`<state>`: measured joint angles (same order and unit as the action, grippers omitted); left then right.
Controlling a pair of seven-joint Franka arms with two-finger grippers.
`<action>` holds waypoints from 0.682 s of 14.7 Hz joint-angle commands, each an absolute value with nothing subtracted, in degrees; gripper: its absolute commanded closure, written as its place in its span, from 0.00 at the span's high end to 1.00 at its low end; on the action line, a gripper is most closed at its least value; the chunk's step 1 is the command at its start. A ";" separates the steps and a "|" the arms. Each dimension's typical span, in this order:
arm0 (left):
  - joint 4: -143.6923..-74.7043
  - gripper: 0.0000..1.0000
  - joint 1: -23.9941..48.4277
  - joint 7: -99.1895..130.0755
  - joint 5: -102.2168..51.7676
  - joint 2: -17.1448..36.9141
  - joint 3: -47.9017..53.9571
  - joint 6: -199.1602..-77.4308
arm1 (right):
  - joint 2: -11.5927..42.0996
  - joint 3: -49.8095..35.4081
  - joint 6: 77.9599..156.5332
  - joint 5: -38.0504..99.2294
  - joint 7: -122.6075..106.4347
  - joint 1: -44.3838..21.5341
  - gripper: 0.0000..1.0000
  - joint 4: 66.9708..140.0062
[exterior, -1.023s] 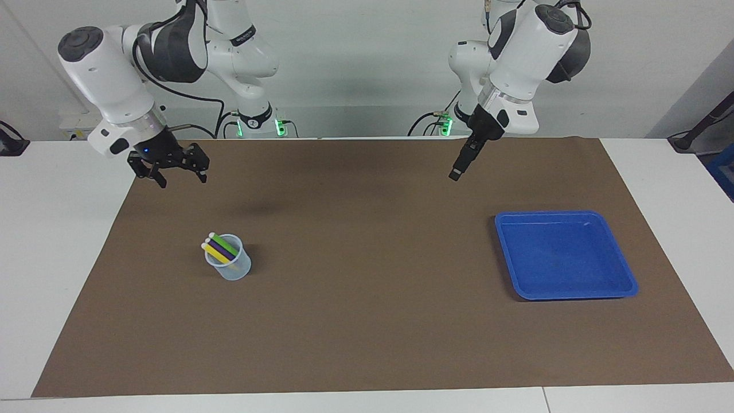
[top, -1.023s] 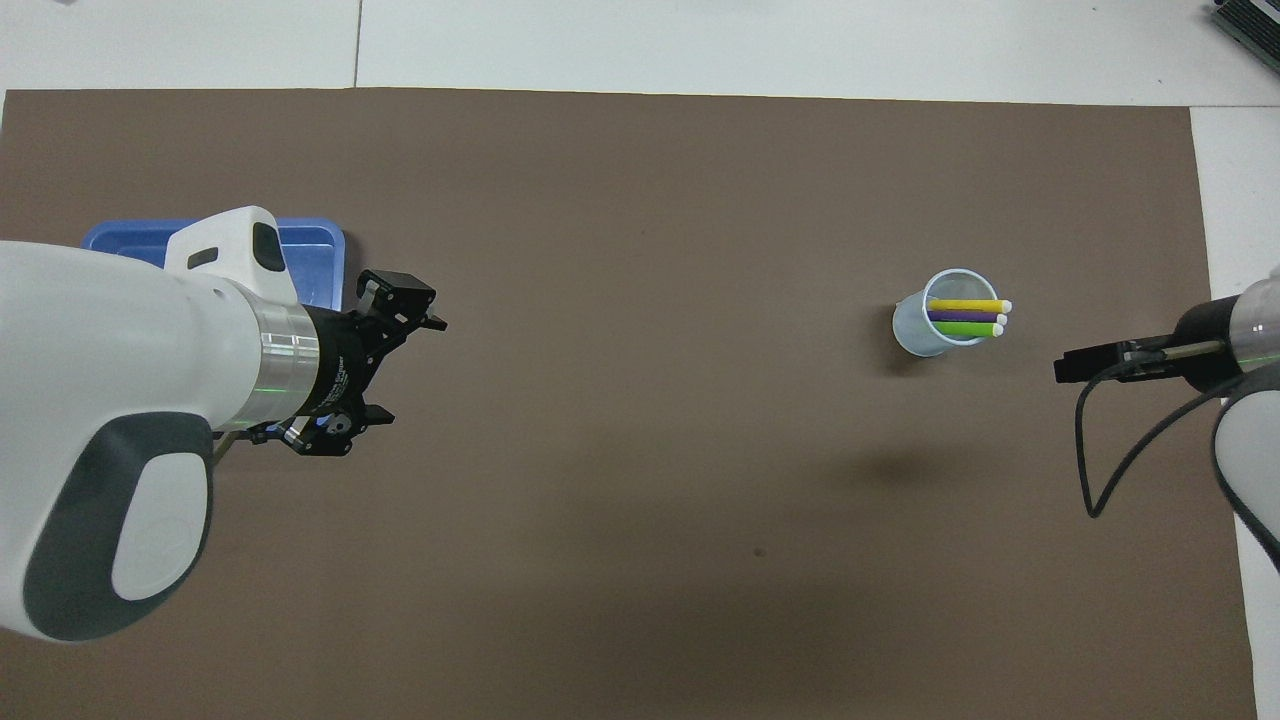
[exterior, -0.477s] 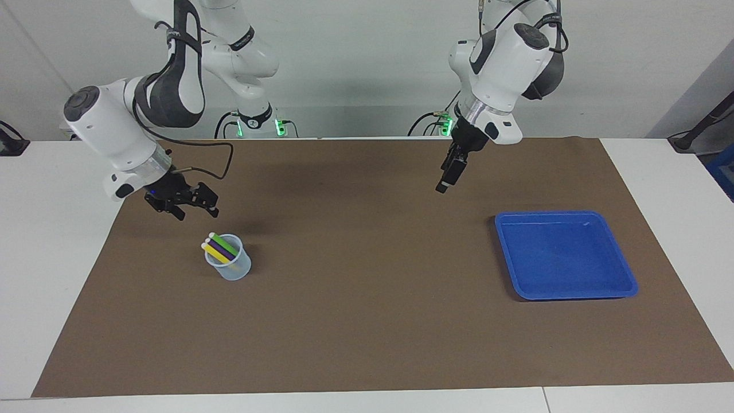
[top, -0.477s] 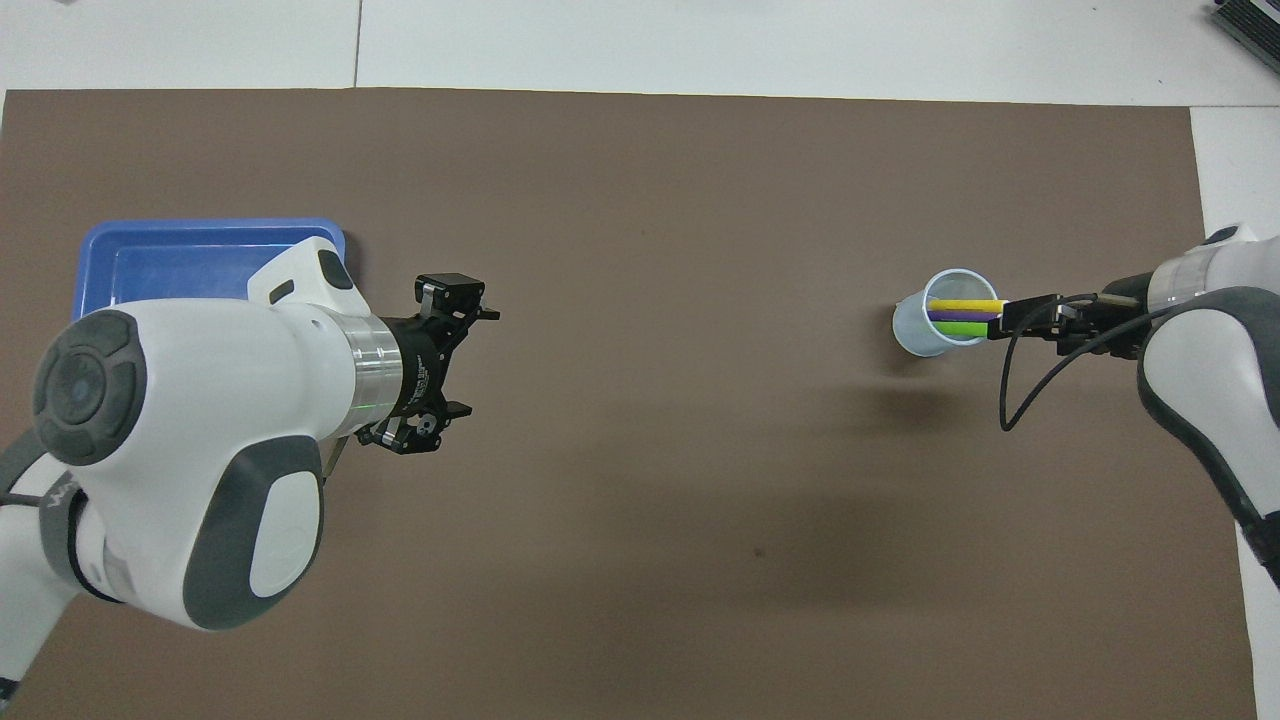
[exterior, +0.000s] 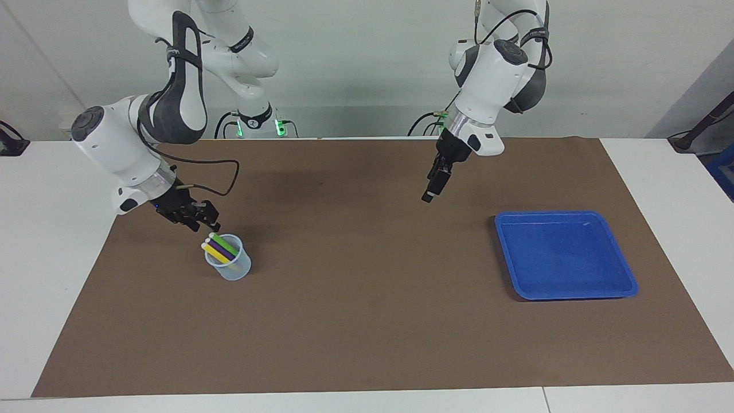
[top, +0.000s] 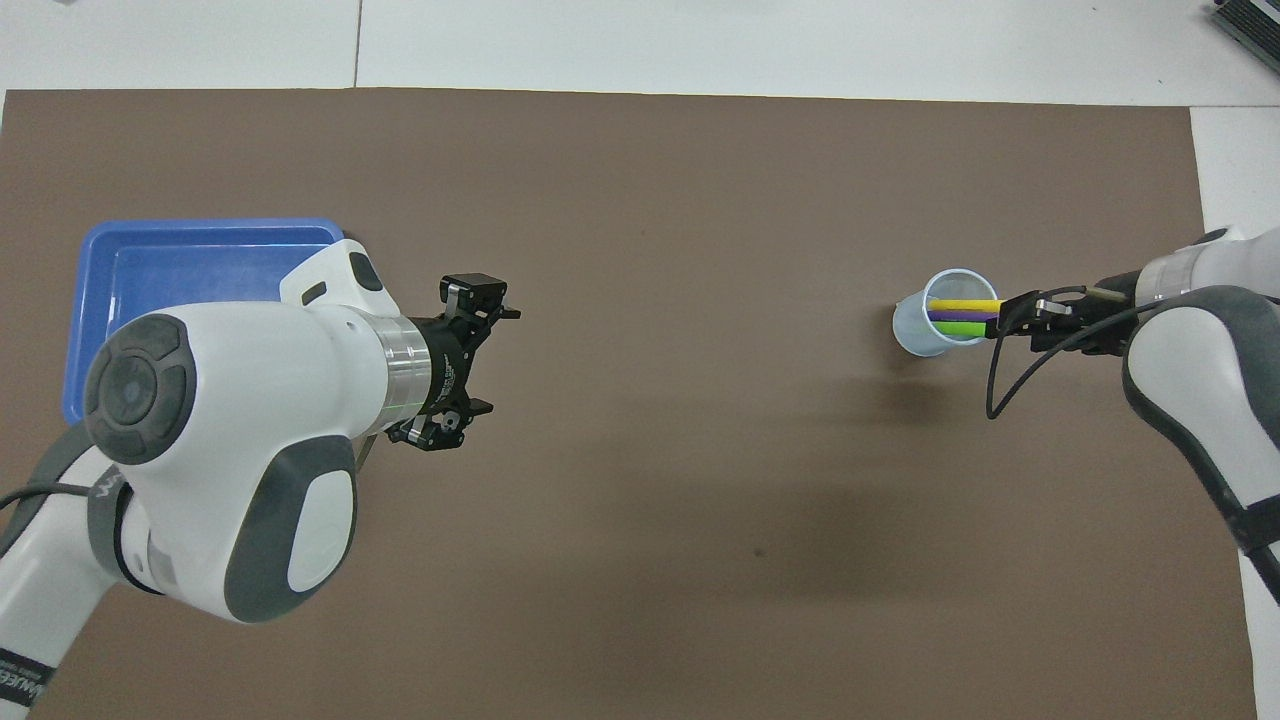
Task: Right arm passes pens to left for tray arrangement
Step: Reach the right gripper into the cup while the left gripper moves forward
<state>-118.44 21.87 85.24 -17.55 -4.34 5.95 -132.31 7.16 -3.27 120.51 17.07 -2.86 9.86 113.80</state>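
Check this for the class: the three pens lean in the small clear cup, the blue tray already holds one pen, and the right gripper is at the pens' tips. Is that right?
One thing is wrong: the blue tray holds nothing, as the facing view shows. All three pens lean in the small clear cup, and the right gripper is at their tips.

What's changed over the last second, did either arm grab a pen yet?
The right gripper came down to the pale pen ends above the cup, its fingers narrowing; no pen lifted yet. The left gripper moved out over the mat, open. Pens, cup and tray stayed put.
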 commanded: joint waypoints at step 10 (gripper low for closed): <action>-119.35 1.00 26.10 92.73 -18.46 -2.55 5.10 -138.69 | 8.96 -3.78 124.80 18.28 1.93 7.56 0.51 113.47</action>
